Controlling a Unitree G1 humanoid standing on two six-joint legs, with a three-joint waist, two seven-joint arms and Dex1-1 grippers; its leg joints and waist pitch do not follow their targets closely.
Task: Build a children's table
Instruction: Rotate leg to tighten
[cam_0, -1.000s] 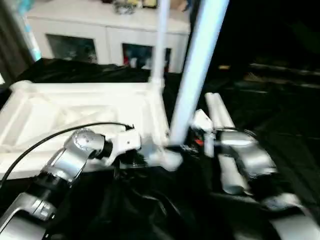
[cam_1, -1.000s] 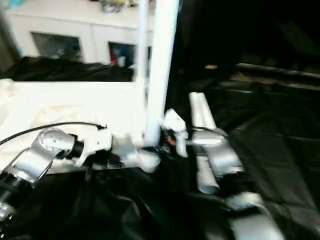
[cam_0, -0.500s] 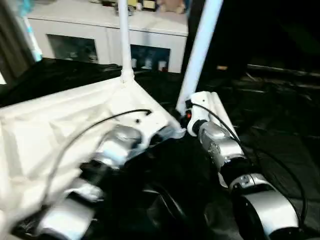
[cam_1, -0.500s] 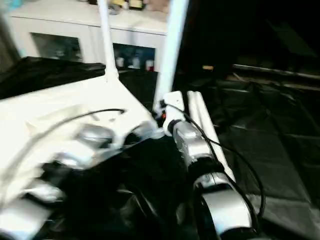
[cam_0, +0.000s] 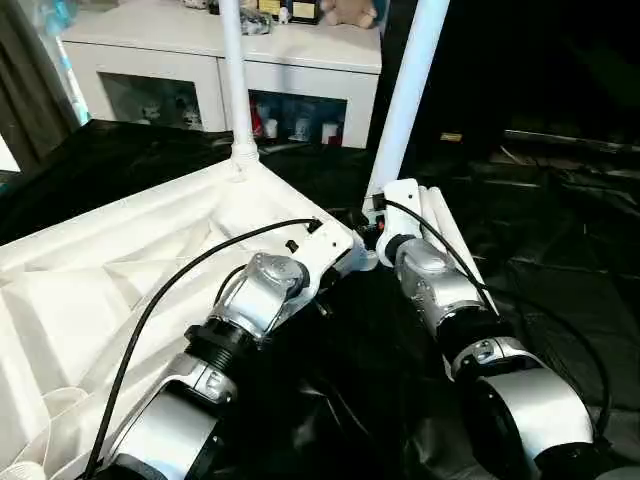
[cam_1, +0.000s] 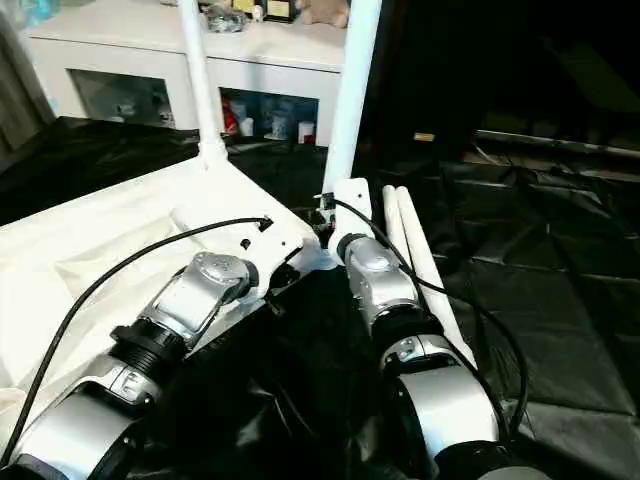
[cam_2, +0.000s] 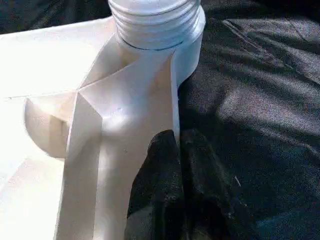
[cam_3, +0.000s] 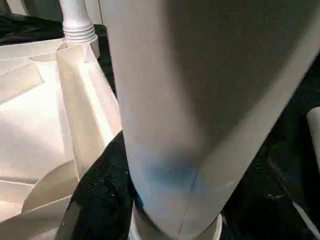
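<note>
On black sheeting (cam_0: 560, 260) lies the white tabletop (cam_0: 110, 290), ribbed underside up, its near corner between the two silver forearms; a leg (cam_0: 232, 80) stands upright in the far corner socket (cam_0: 240, 160), and a second leg (cam_0: 410, 90) rises from the near corner, leaning slightly toward the right; two more legs (cam_0: 440, 225) lie side by side on the sheeting just beyond the right arm, close against each other.

At the near corner the left gripper (cam_2: 175, 165) is clenched, its black fingers (cam_2: 160, 170) pressed together over the thin edge wall of the tabletop, just below the threaded collar (cam_2: 155, 20) of the leg seated there; whether the wall is actually pinched between them cannot be told, since the fingers look fully together; a black cable (cam_0: 170, 290) arcs over the left forearm.

Beside it the right gripper (cam_0: 375, 225) sits at the base of the leaning leg; in the right wrist view that leg's tube (cam_3: 200, 110) stands close before the camera, with a black finger (cam_3: 100, 195) on one side of it, touching it; the jaws stand about half spread, a width that fits a grasp around the tube.

Behind the sheeting a white cabinet (cam_0: 300, 70) with glass doors holds small items.
</note>
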